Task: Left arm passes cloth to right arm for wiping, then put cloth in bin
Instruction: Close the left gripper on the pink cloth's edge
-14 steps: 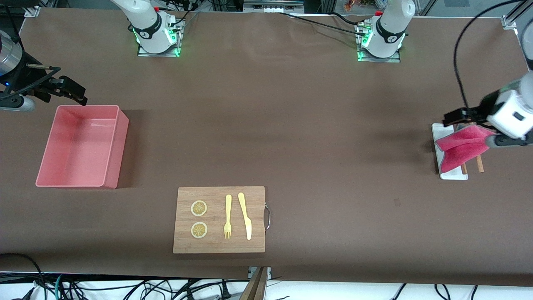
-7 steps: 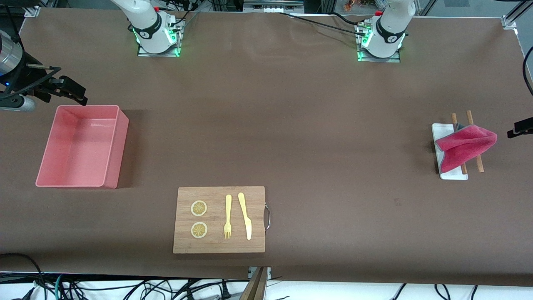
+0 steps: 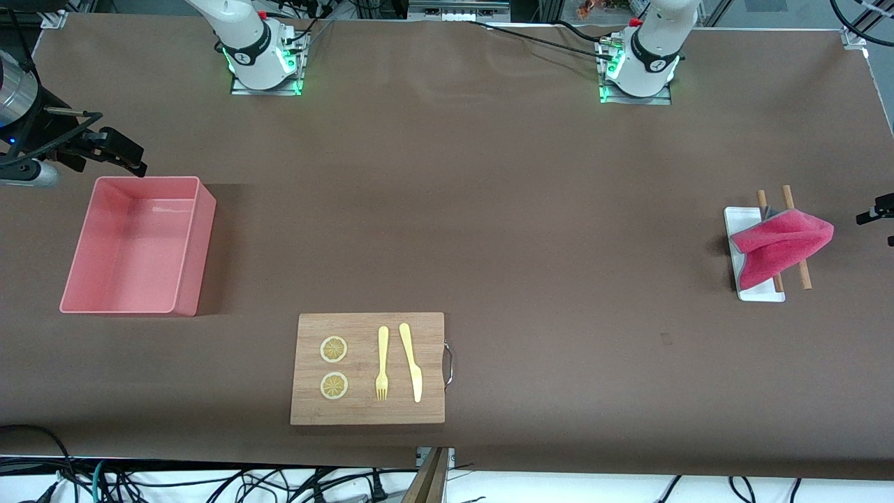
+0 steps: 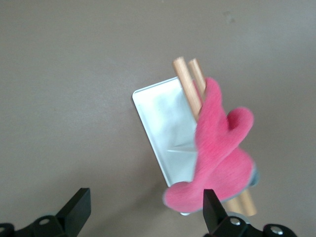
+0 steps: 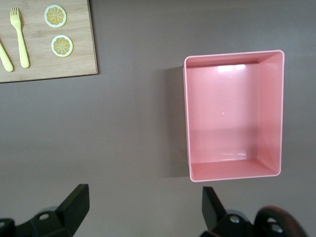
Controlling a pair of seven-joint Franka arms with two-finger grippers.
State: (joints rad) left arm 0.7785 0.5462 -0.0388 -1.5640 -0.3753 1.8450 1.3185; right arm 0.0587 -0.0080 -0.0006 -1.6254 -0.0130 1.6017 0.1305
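The cloth (image 3: pixel 779 243) lies crumpled on the bench (image 3: pixel 489 209), a soft magenta-red heap folded over itself with a sliver of dark grey underside peeking out at its edge. It drapes across the small white tray (image 3: pixel 737 220) and the two wooden sticks (image 3: pixel 788 195) that rest on and just beside that tray, at the left arm's end of the bench. Nothing grips it. The left tool (image 4: pixel 143 210) hangs over the bench beside the cloth, fingers spread wide and empty. Well apart from the cloth, at the right arm's end, stands the pale pink bin (image 3: pixel 133 307), nothing in it. The right tool (image 5: pixel 140 207) hangs over the bench by the bin, released too, jaws wide. Between cloth and bin, nearer the front camera, the cutting board (image 3: pixel 367 412) carries two lemon slices (image 3: pixel 334 349), a yellow fork (image 3: pixel 382 363) and knife (image 3: pixel 411 363).
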